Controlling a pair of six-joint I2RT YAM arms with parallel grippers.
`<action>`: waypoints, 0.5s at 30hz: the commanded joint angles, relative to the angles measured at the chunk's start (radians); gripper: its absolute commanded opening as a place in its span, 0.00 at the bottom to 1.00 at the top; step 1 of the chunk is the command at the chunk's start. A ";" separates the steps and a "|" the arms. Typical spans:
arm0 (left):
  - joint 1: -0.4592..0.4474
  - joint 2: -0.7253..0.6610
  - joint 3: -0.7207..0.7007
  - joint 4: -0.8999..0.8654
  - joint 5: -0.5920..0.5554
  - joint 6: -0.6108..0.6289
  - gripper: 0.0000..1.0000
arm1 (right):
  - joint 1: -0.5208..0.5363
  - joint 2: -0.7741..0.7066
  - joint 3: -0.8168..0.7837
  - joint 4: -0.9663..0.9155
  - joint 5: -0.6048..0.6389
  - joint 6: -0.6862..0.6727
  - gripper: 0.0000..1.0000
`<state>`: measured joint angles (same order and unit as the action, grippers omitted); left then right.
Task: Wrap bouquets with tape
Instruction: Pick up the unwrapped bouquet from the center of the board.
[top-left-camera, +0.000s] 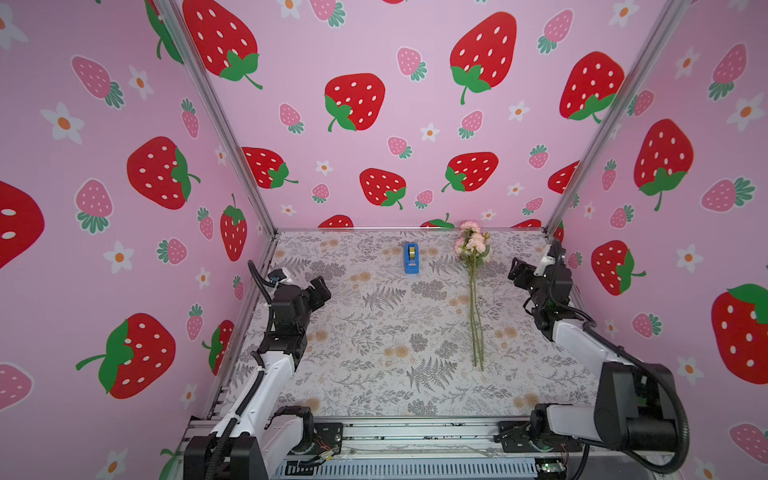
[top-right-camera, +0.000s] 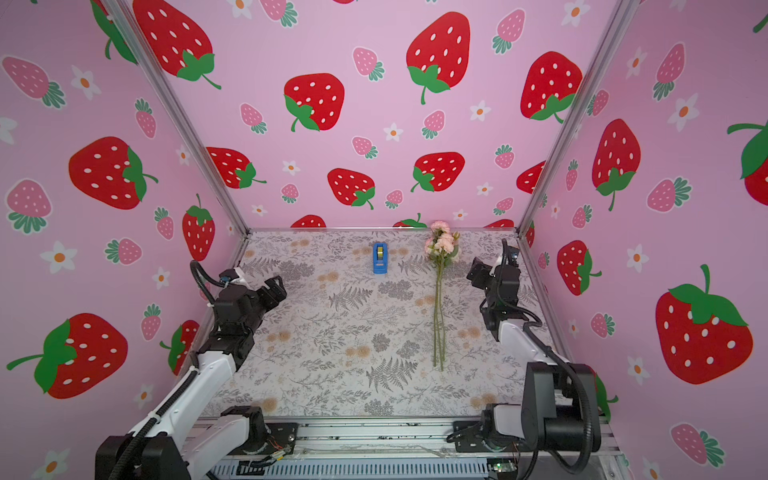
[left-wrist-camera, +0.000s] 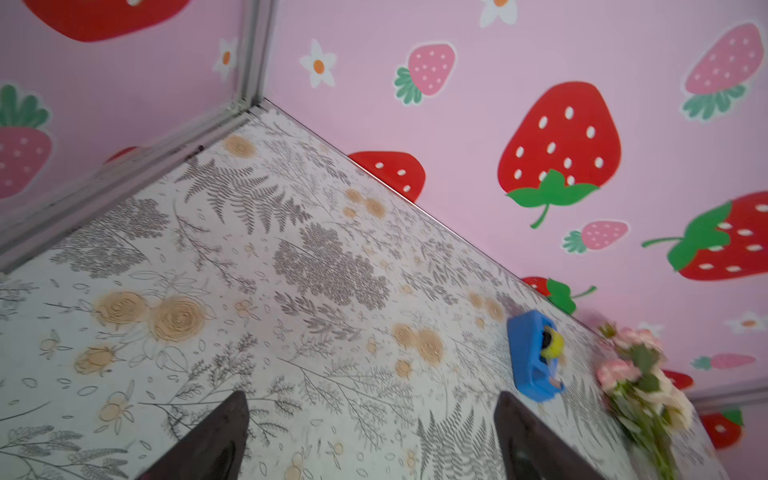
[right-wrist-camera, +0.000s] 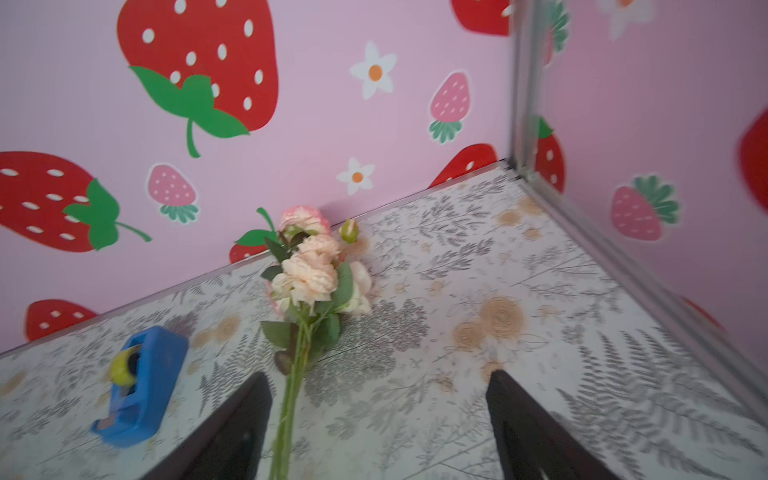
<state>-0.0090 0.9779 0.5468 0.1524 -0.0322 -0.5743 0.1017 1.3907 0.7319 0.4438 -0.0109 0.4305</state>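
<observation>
the bouquet (top-left-camera: 473, 303) lies right of centre on the table (top-left-camera: 365, 365), stem ends nearest, blooms at the far wall. farther in, the left gripper (top-left-camera: 321, 291) and right gripper (top-left-camera: 516, 271) hang at the sides, jaws wide apart, nothing in either. the tape (top-left-camera: 411, 258) sits far centre, left of the blooms. best to pinch the bare stems low with the right gripper, squarely across all of them, leaving the left gripper free for the tape.
</observation>
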 joint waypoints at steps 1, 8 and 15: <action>-0.015 -0.049 0.023 -0.134 0.147 -0.113 0.92 | 0.061 0.114 0.099 -0.183 -0.204 -0.030 0.83; -0.014 -0.185 -0.007 -0.250 0.178 -0.150 0.91 | 0.203 0.359 0.314 -0.381 -0.065 -0.116 0.76; -0.015 -0.274 -0.022 -0.330 0.107 -0.155 0.91 | 0.241 0.522 0.423 -0.457 0.012 -0.104 0.71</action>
<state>-0.0208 0.7242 0.5407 -0.1143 0.1112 -0.7021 0.3344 1.8732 1.1110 0.0689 -0.0456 0.3332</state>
